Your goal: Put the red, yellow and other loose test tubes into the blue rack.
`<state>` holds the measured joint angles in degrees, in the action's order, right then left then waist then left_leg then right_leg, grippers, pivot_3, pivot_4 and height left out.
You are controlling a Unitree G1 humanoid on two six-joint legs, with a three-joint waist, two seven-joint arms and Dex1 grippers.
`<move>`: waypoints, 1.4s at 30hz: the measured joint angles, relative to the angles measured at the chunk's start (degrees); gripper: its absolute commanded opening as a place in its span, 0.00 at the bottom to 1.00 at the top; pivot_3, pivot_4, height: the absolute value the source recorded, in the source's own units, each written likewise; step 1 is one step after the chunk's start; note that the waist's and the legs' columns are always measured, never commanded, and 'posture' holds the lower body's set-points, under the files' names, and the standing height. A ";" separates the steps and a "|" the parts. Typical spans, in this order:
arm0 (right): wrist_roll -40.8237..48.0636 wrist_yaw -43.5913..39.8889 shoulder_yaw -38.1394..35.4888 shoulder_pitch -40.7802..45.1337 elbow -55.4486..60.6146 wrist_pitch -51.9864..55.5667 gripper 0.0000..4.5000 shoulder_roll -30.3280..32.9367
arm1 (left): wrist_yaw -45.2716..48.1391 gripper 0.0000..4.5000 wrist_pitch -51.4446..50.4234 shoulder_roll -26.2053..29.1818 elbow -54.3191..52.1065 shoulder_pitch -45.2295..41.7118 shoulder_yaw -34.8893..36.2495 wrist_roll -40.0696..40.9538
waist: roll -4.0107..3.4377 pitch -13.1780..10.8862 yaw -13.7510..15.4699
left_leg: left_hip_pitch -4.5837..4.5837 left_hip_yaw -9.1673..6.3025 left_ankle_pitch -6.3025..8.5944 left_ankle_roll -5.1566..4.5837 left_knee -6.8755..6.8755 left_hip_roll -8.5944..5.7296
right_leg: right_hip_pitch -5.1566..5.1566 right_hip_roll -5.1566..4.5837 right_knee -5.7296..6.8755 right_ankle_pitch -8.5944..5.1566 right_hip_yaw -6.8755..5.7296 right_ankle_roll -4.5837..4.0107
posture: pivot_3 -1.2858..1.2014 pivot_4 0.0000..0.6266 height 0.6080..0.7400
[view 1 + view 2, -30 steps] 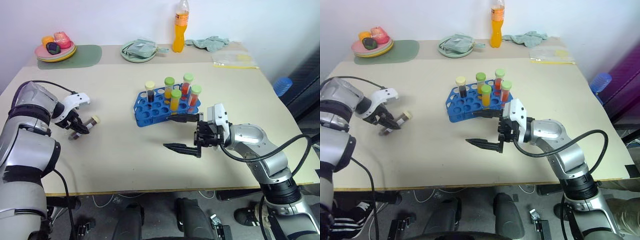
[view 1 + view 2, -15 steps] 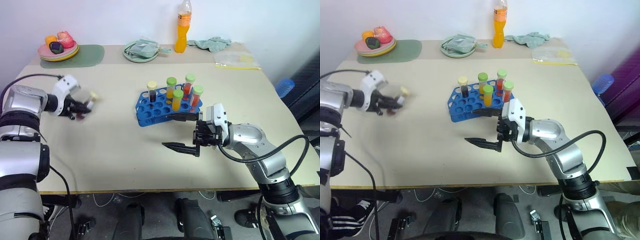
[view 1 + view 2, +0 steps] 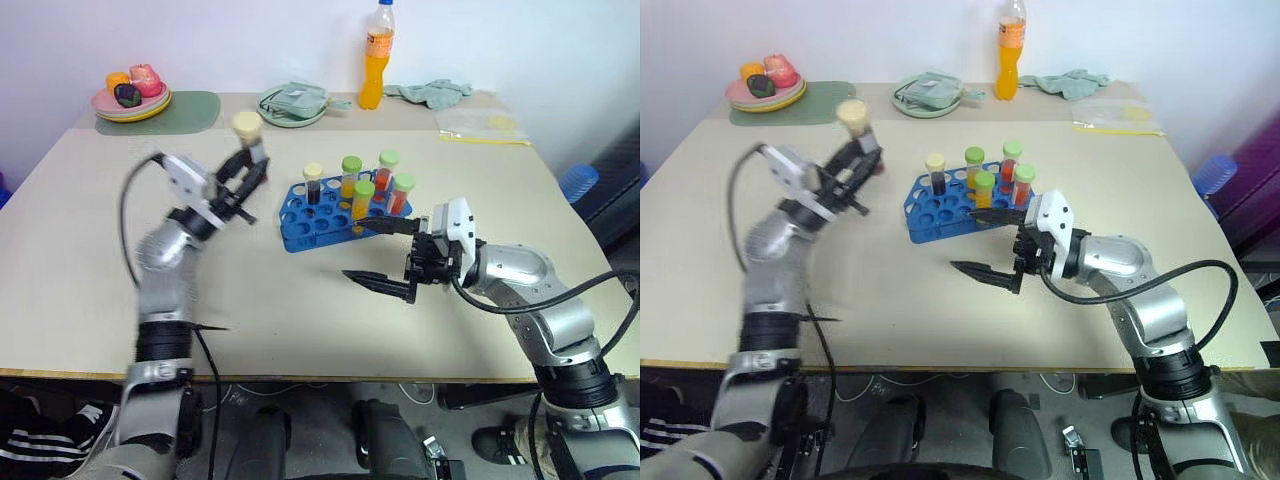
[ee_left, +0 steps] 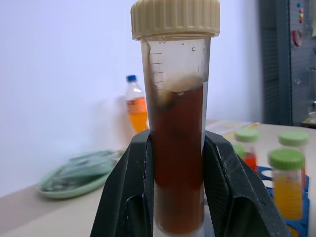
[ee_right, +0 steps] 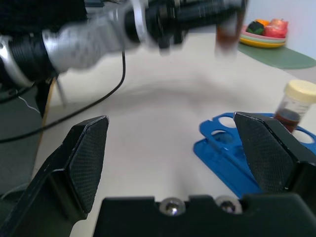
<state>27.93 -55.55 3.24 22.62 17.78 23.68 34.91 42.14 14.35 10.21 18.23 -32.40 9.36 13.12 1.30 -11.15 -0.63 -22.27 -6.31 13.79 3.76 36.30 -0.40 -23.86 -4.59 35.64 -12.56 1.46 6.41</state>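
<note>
While clamped, tube (image 4: 176, 138) between left gripper (image 4: 177, 192) fingers (image 4: 132, 187)

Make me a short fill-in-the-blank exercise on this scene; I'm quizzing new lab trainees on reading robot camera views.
1. The left gripper is shut on a test tube with a ____ cap.
2. The blue rack holds ____ capped tubes.
3. The right gripper stands ____ beside the rack.
4. The bottle at the table's far edge holds ____ liquid.

Missing words: cream; five; open; orange
</note>
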 measured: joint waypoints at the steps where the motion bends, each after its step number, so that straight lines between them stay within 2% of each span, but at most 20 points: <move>1: 0.12 0.24 -0.18 -0.02 0.02 0.39 1.00 0.00 | -0.09 0.18 0.75 -0.69 1.31 -0.05 -1.60 -0.55 | -0.01 0.00 -0.08 | 0.00 0.01 0.00 0.00 -0.03 0.00 | 0.00 0.00 -0.05 0.00 0.00 0.01 | 0.52 0.24 1.00; 7: 0.60 2.31 -1.71 -0.62 2.65 2.47 1.00 0.28 | -5.39 0.18 10.47 -3.22 12.43 -1.28 -6.64 -7.31 | -0.02 0.01 -0.16 | 0.00 0.00 0.01 -0.02 -0.06 0.00 | 0.01 0.00 -0.12 0.03 0.00 0.06 | 0.52 0.24 1.00; 15: 0.63 4.52 -2.66 -1.65 4.60 3.94 1.00 0.75 | -6.72 0.18 16.18 -2.64 19.04 -3.10 -9.96 -10.28 | -0.04 0.02 -0.06 | 0.02 -0.01 0.01 -0.02 -0.07 0.00 | 0.11 0.01 -0.22 0.05 -0.01 0.08 | 0.52 0.24 1.00; 20: 1.13 5.70 -2.72 -1.62 5.14 4.77 1.00 0.83 | -7.32 0.18 17.40 -4.75 21.53 -3.97 -11.50 -10.23 | -0.04 0.02 -0.03 | 0.06 -0.02 0.01 -0.02 -0.06 -0.01 | 0.19 0.00 -0.30 0.05 -0.02 0.10 | 0.52 0.24 1.00; 29: 1.64 6.46 -2.98 -1.62 5.51 4.84 1.00 1.16 | -7.10 0.18 17.53 -4.72 21.93 -3.76 -11.94 -9.36 | -0.05 0.03 -0.07 | 0.12 -0.03 0.01 -0.02 -0.08 -0.01 | 0.24 0.00 -0.32 0.05 -0.02 0.10 | 0.52 0.24 1.00; 35: 1.53 6.79 -2.98 -1.62 5.55 4.60 1.00 1.15 | -6.84 0.18 10.80 -7.30 21.27 -2.68 -9.15 -2.42 | -0.05 0.03 -0.17 | 0.14 -0.04 0.02 -0.03 -0.08 -0.01 | 0.27 0.01 -0.32 0.05 -0.03 0.10 | 0.52 0.24 1.00; 42: 0.62 6.79 -2.97 -1.62 5.55 3.40 1.00 1.14 | -5.37 0.18 8.29 -7.23 20.81 -2.50 -8.45 -0.08 | -0.05 0.03 -0.29 | 0.19 -0.04 0.02 -0.03 -0.11 -0.01 | 0.28 0.01 -0.32 0.05 -0.02 0.10 | 0.52 0.24 1.00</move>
<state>28.55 -48.76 0.27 21.00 23.33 27.08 36.06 36.78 22.64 2.98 39.04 -34.90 0.91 13.04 1.24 -11.12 -0.92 -22.08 -6.34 13.81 3.73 36.19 -0.40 -23.58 -4.58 35.32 -12.51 1.44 6.51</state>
